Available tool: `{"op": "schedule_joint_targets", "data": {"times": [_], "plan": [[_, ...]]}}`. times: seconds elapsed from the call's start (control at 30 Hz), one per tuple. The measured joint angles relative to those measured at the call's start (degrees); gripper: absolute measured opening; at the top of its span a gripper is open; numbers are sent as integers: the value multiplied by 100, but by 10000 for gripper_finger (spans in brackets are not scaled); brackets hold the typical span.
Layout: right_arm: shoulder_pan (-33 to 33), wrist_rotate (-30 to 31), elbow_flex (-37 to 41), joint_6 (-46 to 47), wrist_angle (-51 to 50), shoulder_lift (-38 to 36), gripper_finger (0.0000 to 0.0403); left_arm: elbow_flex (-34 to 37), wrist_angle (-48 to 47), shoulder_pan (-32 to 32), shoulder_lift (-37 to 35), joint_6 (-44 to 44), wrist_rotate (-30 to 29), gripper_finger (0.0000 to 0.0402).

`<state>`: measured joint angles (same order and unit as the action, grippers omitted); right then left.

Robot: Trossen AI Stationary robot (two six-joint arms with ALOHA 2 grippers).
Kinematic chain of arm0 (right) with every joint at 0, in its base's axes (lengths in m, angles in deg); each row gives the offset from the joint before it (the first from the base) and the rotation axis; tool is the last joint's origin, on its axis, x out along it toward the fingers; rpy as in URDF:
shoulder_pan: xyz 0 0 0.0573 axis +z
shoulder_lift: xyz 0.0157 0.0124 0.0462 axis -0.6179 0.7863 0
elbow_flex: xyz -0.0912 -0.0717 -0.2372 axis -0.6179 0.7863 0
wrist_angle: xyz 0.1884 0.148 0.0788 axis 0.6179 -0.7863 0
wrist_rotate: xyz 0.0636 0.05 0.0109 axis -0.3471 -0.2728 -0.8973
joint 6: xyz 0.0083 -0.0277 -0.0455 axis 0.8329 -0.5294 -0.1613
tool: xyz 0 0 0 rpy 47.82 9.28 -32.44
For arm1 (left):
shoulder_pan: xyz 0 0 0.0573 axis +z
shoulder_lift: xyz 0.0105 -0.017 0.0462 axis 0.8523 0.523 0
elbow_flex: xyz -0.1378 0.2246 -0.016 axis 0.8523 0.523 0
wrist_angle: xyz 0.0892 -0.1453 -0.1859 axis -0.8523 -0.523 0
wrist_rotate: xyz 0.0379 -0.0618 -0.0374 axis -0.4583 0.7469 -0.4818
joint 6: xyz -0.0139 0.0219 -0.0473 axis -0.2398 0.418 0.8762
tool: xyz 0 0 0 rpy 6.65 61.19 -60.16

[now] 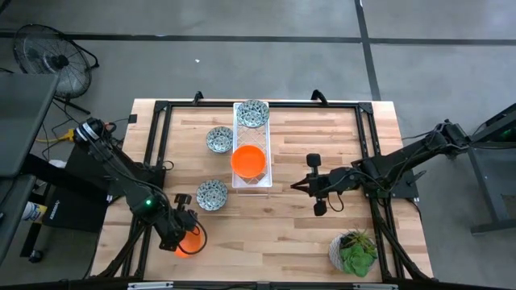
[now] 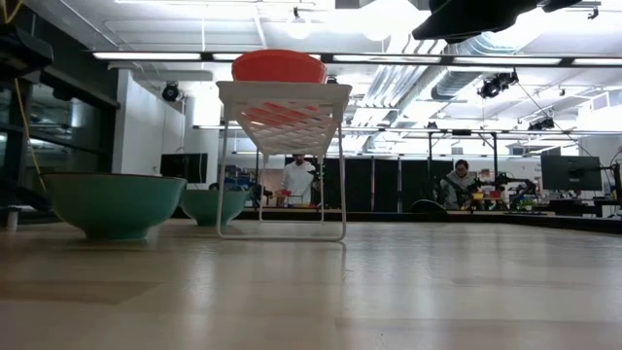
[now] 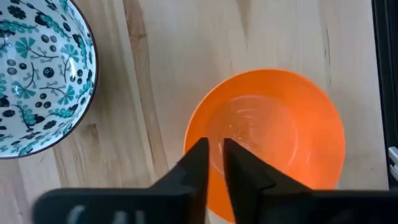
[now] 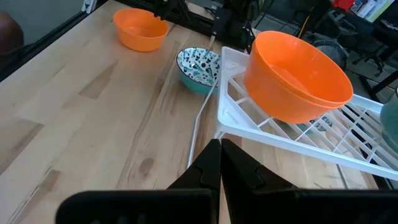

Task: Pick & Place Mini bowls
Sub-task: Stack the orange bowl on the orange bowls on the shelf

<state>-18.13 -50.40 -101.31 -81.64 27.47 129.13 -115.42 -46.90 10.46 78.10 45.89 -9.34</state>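
Left hand (image 3: 214,155) slightly parted over orange bowl's (image 3: 273,130) rim, tray (image 1: 239,145) holding orange and patterned bowls, right hand (image 1: 297,185) closed.

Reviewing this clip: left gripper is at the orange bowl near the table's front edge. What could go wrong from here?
1. The left gripper is above the rim of the orange bowl with its fingers barely parted; a thin rim pinch could slip or tip the bowl on lifting.
2. A patterned bowl sits close beside it and could get knocked.
3. On the white tray, another orange bowl rests and might slide when more are added.
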Motion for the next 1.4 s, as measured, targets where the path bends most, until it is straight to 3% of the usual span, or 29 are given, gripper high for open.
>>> {"op": "schedule_joint_targets", "data": {"times": [0.2, 0.33, 1.03, 1.2, 1.4], "plan": [[0, 2, 0, 4, 1, 0, 0, 0, -115, 0, 0, -43, -56, 140], [0, -3, 0, 13, 2, 0, 0, 7, -330, 0, 61, -24, -36, 172], [0, -76, 0, 18, 40, 0, 0, 109, -298, 0, 912, -129, 240, 177], [0, -76, 0, 18, 42, 0, 0, 109, -295, 0, 964, -107, 244, 150], [0, -76, 0, 18, 44, 0, 0, 109, -261, 1, 964, -135, 358, 44]]}}
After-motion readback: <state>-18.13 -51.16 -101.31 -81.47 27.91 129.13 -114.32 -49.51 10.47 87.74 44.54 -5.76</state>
